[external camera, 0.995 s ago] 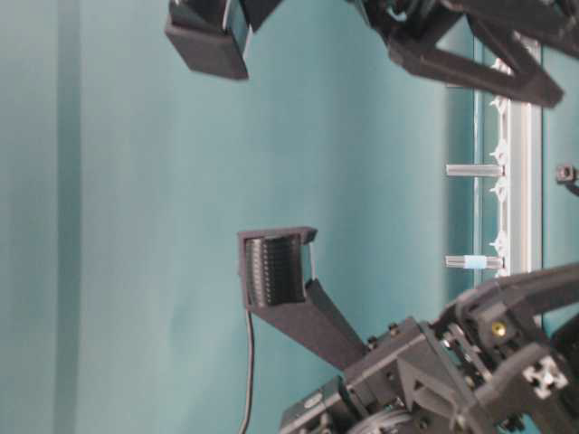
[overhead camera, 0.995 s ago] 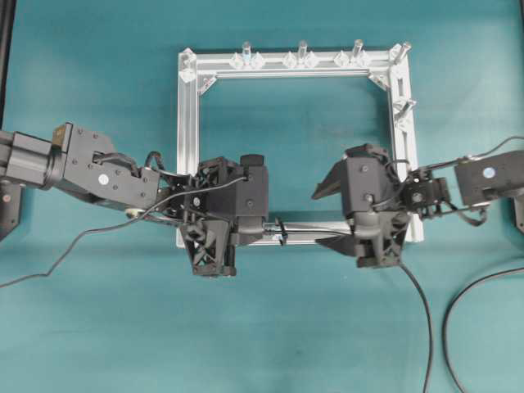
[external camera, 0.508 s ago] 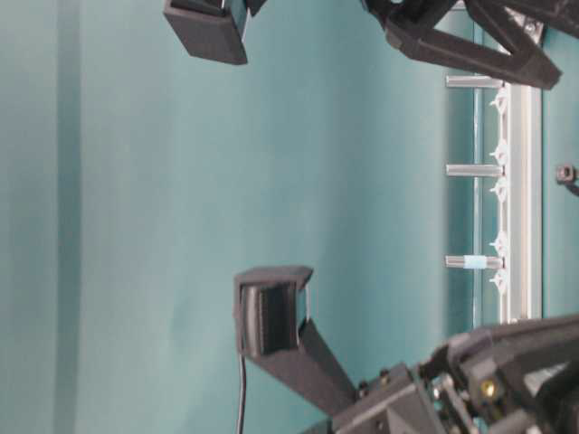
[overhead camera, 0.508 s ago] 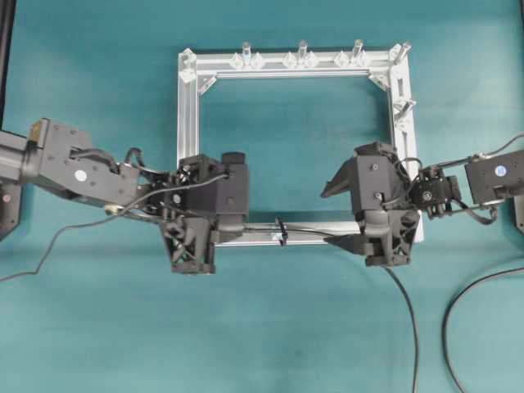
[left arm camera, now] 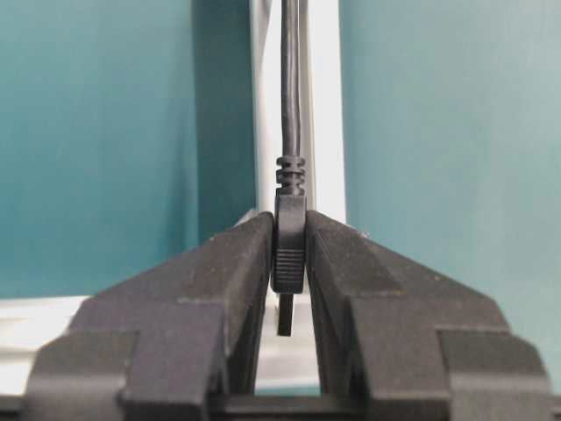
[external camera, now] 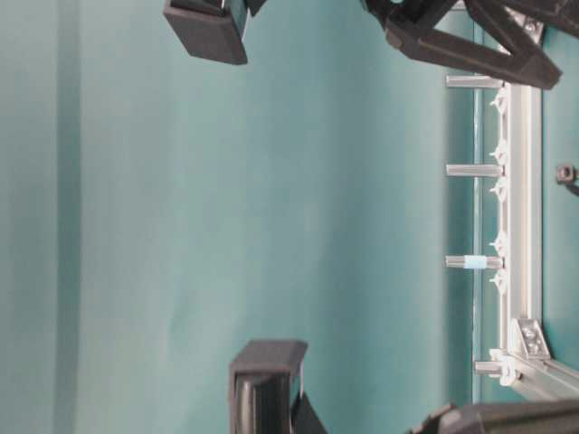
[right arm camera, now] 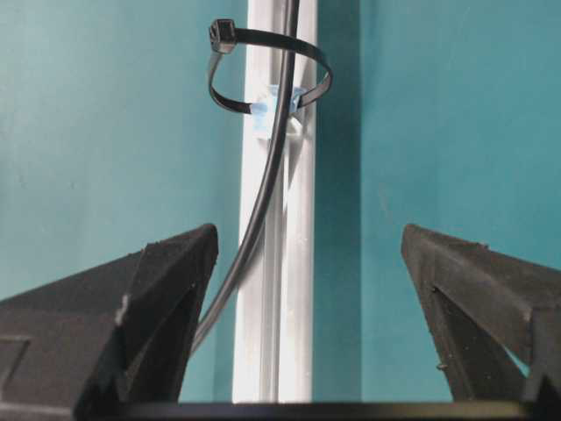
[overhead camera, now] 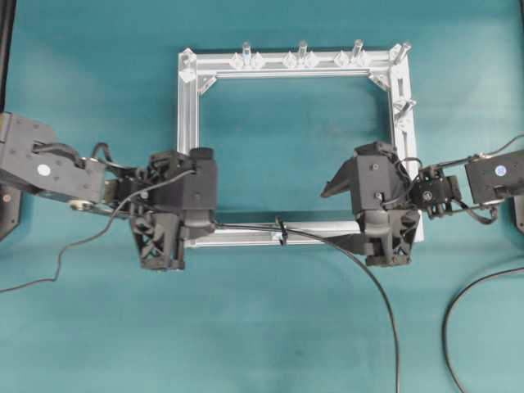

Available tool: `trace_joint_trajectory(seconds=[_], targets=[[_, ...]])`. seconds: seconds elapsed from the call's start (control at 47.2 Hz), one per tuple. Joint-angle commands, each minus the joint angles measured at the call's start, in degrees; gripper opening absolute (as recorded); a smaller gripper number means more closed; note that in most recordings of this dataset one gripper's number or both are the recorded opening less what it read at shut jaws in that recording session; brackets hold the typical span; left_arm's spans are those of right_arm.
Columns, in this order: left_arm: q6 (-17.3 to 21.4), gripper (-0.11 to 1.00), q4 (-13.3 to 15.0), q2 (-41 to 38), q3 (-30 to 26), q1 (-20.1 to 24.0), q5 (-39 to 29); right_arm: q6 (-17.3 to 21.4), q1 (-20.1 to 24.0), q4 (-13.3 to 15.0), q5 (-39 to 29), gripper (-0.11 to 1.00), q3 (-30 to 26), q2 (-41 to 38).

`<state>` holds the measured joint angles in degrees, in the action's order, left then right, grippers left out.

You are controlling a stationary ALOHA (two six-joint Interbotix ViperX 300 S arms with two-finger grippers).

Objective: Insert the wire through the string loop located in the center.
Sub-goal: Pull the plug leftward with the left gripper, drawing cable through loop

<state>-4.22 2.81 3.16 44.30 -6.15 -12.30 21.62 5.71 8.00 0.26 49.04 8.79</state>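
My left gripper (left arm camera: 289, 254) pinches the thin black wire's (overhead camera: 344, 246) plug; the wire runs through the tiny black string loop (right arm camera: 267, 74). My right gripper (right arm camera: 307, 263) gapes wide, fingertips in full view.

Black wire (overhead camera: 344, 246) threaded through small black string loop (right arm camera: 267, 74), plug pinched

L gripper (left arm camera: 289, 263) pinches the wire (left arm camera: 290, 132) at its plug — cable runs over alu rail (left arm camera: 324, 105).
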Motion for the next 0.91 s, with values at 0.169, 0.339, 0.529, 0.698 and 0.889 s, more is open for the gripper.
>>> trace_joint_trajectory(seconds=[0.169, 0.339, 0.529, 0.698, 0.889], targets=[[-0.18, 0.16, 0.09, 4.83, 2.37, 0.18, -1.41, 0.09, 0.18, 0.09, 0.35, 0.88, -0.53, 1.14], [-0.26, 0.16, 0.18, 7.29, 4.31, 0.18, -2.99, 0.09, 0.18, 0.09, 0.26, 0.88, -0.62, 1.14], [-1.85, 0.16, 0.26, 10.02, 7.12, 0.09, -3.87, 0.09, 0.18, 0.09, 0.26, 0.88, -0.7, 1.14], [-2.99, 0.16, 0.26, 12.13, 8.61, -0.35, -4.22, 0.09, 0.09, 0.09, 0.26, 0.88, -0.62, 1.14], [-2.99, 0.16, 0.26, 12.3, 8.88, -0.35, -4.39, 0.09, 0.09, 0.09, 0.26, 0.88, -0.53, 1.14]])
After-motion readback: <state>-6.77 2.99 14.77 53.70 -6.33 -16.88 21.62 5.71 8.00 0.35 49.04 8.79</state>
